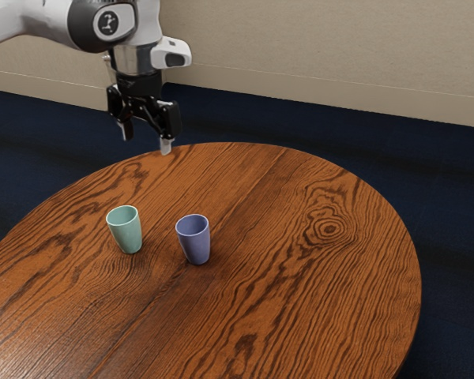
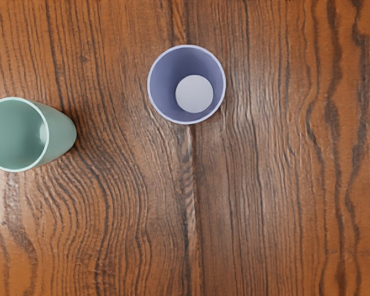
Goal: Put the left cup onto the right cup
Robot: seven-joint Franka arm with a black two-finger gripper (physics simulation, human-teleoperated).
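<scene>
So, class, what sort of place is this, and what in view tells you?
Probably a simulated indoor room, perhaps a lounge or office: a round wooden table, dark blue carpet around it, and a plain beige wall behind.

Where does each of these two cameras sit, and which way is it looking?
Exterior view: beside the arm, raised, looking down across the round wooden table; the arm and its open gripper show at upper left.
Wrist view: on the arm's hand, looking straight down at the green cup and purple cup.
Shared: both cups and the table.
</scene>
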